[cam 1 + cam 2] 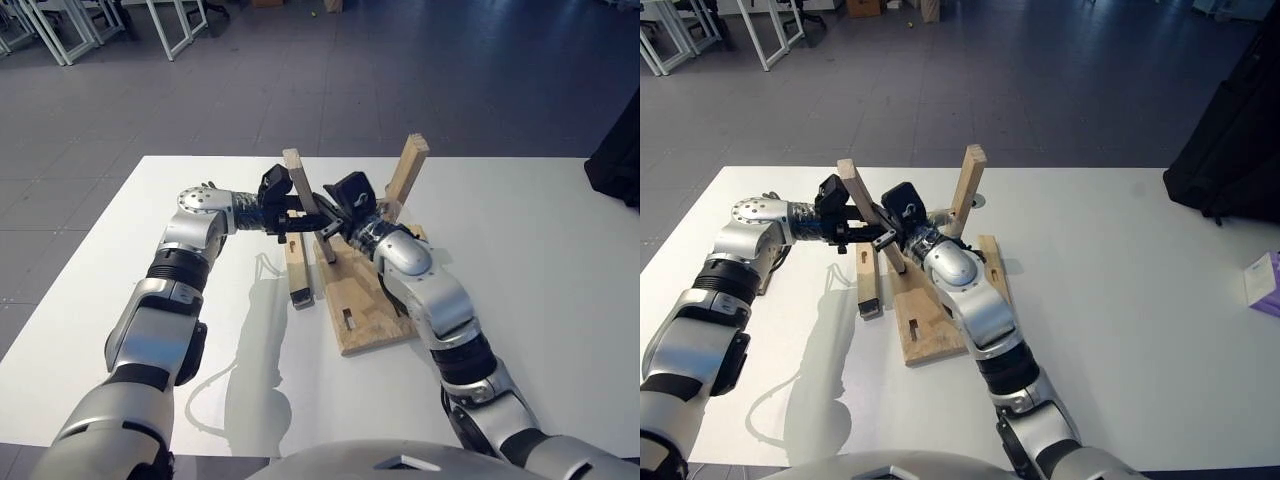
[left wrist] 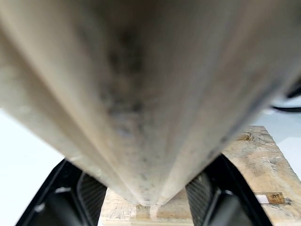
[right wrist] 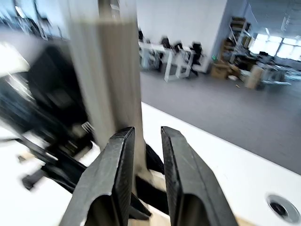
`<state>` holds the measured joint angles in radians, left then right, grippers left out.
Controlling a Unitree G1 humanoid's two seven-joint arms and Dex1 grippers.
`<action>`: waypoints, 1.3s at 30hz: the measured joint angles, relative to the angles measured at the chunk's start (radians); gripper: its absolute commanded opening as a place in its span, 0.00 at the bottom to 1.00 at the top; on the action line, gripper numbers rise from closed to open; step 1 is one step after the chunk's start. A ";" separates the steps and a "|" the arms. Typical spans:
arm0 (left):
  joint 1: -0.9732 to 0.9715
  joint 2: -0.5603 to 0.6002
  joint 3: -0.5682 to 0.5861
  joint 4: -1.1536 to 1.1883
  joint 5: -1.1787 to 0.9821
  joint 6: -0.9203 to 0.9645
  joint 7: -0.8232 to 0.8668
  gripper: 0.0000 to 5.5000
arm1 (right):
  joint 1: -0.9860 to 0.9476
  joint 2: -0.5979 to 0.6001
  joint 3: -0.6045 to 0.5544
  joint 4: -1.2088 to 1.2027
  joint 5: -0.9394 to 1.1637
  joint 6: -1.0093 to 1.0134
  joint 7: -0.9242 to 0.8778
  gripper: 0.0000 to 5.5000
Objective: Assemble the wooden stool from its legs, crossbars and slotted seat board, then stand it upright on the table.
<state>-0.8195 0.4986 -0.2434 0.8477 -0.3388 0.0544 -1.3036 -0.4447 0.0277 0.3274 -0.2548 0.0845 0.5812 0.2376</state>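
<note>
I'm holding a leg (image 1: 294,172) on the seat board (image 1: 365,315) on the table (image 1: 540,300).
My left end effector (image 1: 298,213) is clamping the tilted leg, pads (image 2: 91,193) showing either side from the wrist; my right end effector (image 3: 146,132) is hovering beside it, grip I cannot tell.

I count one slotted seat board (image 1: 368,312) at mid-frame. Two legs stick up above it, the left leg (image 1: 296,178) and the right leg (image 1: 410,168). One loose bar (image 1: 299,275) lies flat left of the board, and there is one purple box (image 1: 1266,283) at the right edge.

A black bag (image 1: 1230,140) stands on the white table (image 1: 1060,80), a purple box (image 1: 1266,283) nearby.
</note>
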 measured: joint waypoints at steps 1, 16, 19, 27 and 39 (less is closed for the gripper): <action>0.000 0.000 -0.001 0.000 0.000 0.000 0.001 0.37 | 0.024 -0.038 -0.015 -0.056 0.018 0.020 0.033 0.18; -0.014 -0.002 -0.010 0.021 0.000 -0.021 0.004 0.37 | -0.104 -0.282 -0.299 0.265 -0.079 0.063 -0.131 0.18; -0.026 0.009 -0.016 0.045 -0.006 -0.029 0.002 0.37 | -0.129 -0.170 -0.215 0.220 -0.041 0.060 -0.076 0.18; -0.076 0.010 -0.020 0.149 -0.006 -0.090 0.022 0.37 | -0.090 -0.174 -0.184 0.044 -0.002 0.170 0.002 0.18; -0.008 -0.049 -0.059 -0.001 -0.006 -0.068 -0.097 0.37 | 0.322 -0.654 -0.057 -0.288 0.337 0.385 0.556 0.18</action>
<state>-0.8279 0.4497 -0.3024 0.8471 -0.3450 -0.0138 -1.4005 -0.1223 -0.6258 0.2704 -0.5425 0.4212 0.9666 0.7936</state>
